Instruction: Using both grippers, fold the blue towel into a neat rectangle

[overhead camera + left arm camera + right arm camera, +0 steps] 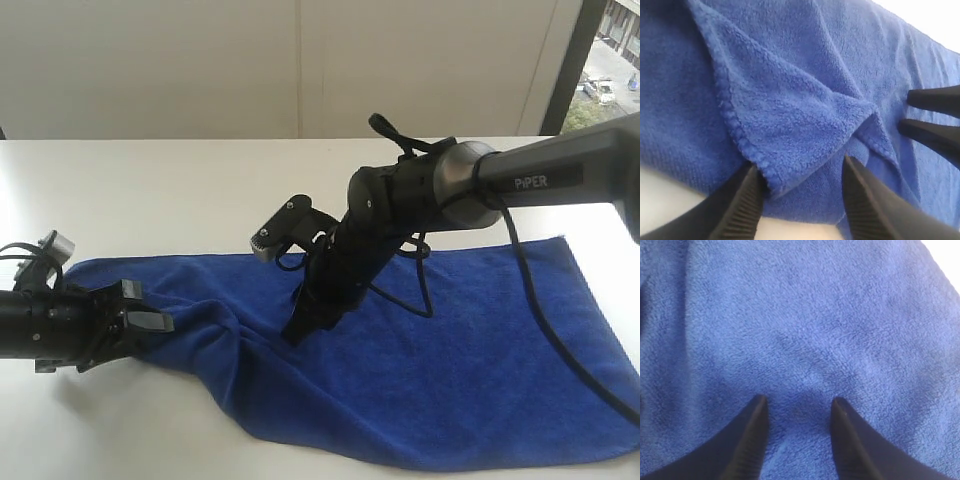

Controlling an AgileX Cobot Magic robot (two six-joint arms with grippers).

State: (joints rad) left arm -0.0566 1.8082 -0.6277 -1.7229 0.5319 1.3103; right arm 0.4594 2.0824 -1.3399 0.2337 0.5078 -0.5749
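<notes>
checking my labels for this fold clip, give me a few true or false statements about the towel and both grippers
1. The blue towel is folded into a neat rectangle. False: it lies mostly spread out, rumpled on its left side, with one corner turned over.
2. The left gripper has its jaws apart, with the turned-over corner of the towel between them. True.
3. The right gripper is over bare table, away from the towel. False: its tips are down on the middle part of the towel.
4. The right gripper's jaws stand apart. True.
5. The towel lies on a white table. True.
</notes>
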